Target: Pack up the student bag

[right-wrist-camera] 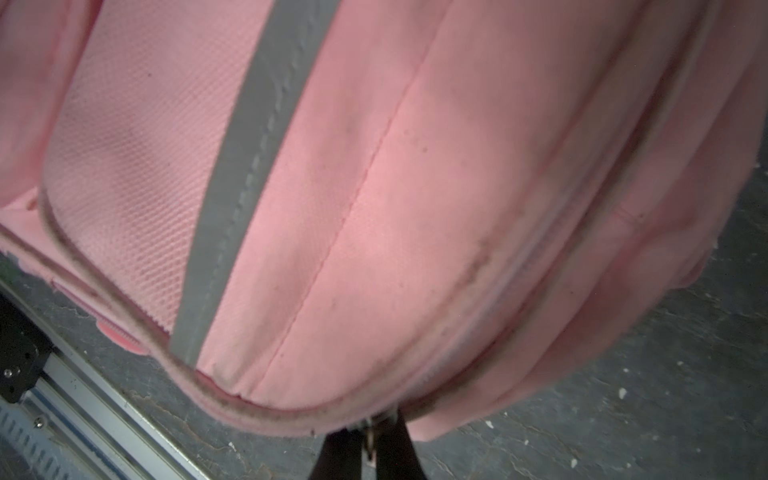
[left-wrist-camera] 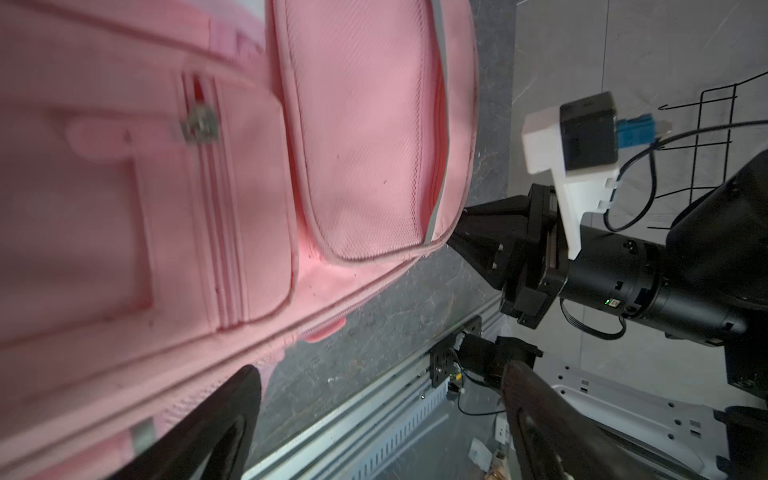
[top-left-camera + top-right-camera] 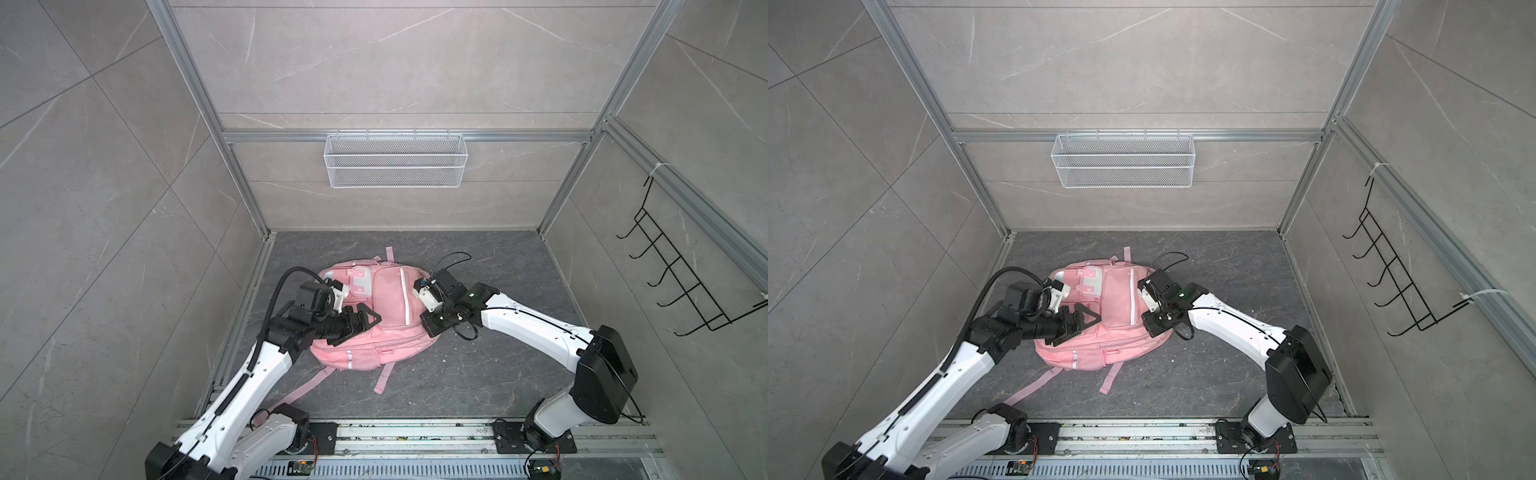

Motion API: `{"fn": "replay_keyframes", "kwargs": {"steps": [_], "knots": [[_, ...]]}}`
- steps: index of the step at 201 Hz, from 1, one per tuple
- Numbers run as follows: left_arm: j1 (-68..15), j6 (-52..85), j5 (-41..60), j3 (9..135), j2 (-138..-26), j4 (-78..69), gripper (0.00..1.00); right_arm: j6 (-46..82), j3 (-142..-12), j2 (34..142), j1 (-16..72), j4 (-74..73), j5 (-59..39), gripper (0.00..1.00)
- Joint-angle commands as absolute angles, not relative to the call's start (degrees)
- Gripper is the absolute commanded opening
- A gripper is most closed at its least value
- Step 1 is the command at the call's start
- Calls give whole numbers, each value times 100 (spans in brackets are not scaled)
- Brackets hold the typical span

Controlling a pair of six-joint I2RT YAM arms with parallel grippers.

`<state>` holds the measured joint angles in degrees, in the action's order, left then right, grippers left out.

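The student bag (image 3: 386,303) is laid flat on the dark floor (image 3: 478,374), between the two grippers. The left gripper (image 3: 360,326) is held over its front pockets with the jaws spread wide. Pink fabric is seen under one finger, and floor and the aluminium rail (image 3: 415,432) show between the two. The right gripper (image 1: 365,449) is pressed together on the bag's zipped edge, and a small metal zip pull (image 1: 368,432) is seen between the tips. Loose pink straps (image 3: 381,377) are trailed on the floor on the near side of the left jaws. Well beyond both jaws a white wire basket (image 3: 395,160) is hung, and a black hook rack (image 3: 673,274) is fixed out past the right jaws.
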<state>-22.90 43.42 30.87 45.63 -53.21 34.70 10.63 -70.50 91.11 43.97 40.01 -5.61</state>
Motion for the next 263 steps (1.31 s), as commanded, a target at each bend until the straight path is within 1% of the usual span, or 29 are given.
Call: {"fn": "replay_keyframes", "kwargs": {"steps": [1,30,61,80,92,101,122,150,187,203,210,225,235,254,263], "knots": [[-2294,5069,3493,3996,-4976,3443,92,1149,-7346,9218,4647,4025,-753,0],[-2273,5343,3462,3306,-4863,2793,92,1113,-7516,9349,4866,4111,-835,0],[-2227,5175,3305,3265,-5503,2011,91,1175,-7546,9380,5119,4182,-826,0],[-2063,5020,3223,3313,-5914,1726,85,1273,-7473,9372,5274,4192,-800,0],[-1879,4990,3311,3333,-6115,1457,77,1358,-7402,9355,5347,4230,-734,0],[-1757,4857,3320,3434,-6282,1417,73,1426,-7337,9330,5385,4244,-688,0],[-1512,4390,3305,3818,-6719,1626,69,1589,-7184,9243,5438,4212,-642,0],[-1077,3984,3450,4192,-7243,1605,67,1674,-7127,9271,5506,4188,-676,0],[-867,3563,3539,4812,-7756,1724,66,1777,-7246,9504,5537,4173,-583,0],[-864,3506,3495,4945,-7765,1846,67,1846,-7417,9671,5537,4148,-563,0],[-863,3501,3389,4965,-7682,1967,69,1891,-7490,9751,5539,4131,-546,0],[-867,3518,3162,4965,-7399,2284,78,2009,-7663,9920,5537,4122,-509,0],[-878,3615,3096,4892,-7111,2447,82,2059,-7738,10016,5537,4096,-523,0],[-924,4027,3189,4561,-6506,2529,83,2131,-7746,10055,5537,3832,-694,0],[-970,4293,3254,4356,-6207,2512,80,2151,-7720,10049,5539,3687,-803,0]]}}
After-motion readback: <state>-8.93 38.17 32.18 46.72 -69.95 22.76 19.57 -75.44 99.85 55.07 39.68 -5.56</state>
